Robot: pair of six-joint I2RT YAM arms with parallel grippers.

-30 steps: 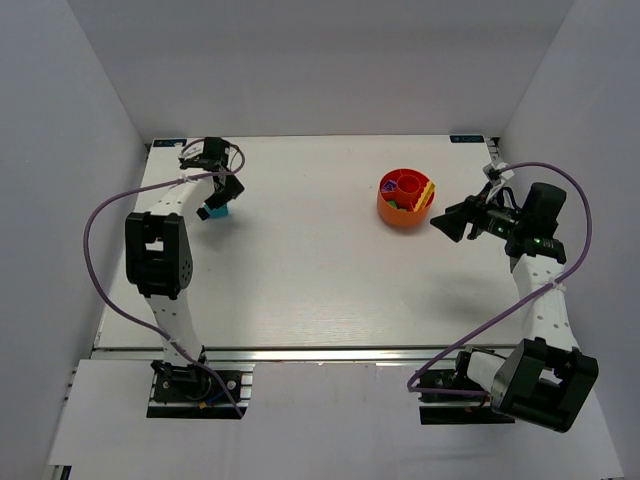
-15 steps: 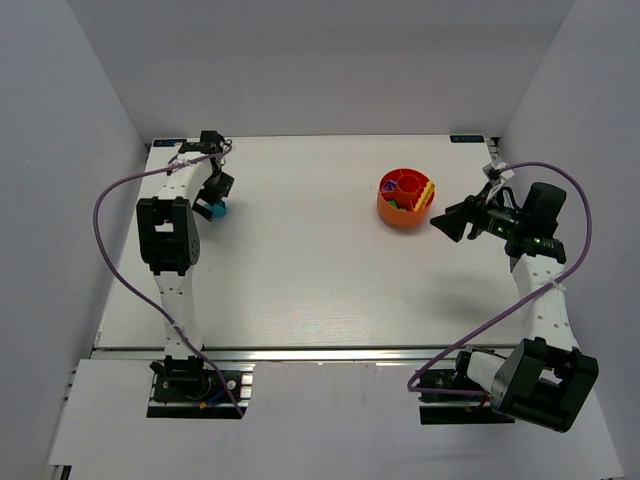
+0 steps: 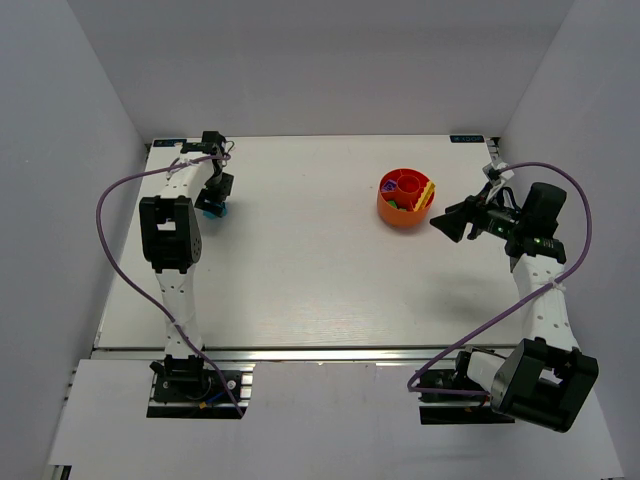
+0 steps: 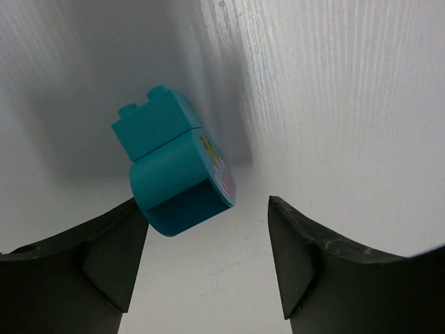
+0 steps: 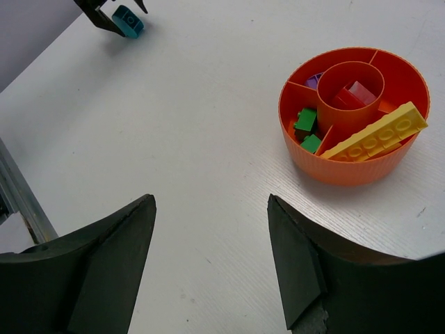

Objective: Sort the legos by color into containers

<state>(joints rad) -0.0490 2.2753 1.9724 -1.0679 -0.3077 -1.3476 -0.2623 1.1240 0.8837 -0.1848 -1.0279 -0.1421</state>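
Teal plastic lego lies on the bench in its far left area, well apart from the orange bowl. Judged light, rigid and smooth. Grip it across the flat opposite sides, not the rounded printed face or the studs, which may slip. Left claw is released, jaws spread, with the lego just ahead between them; contact cannot be confirmed. Right claw is released and empty. The lego's underside is hidden. The central cup partly masks the bowl's far compartments.
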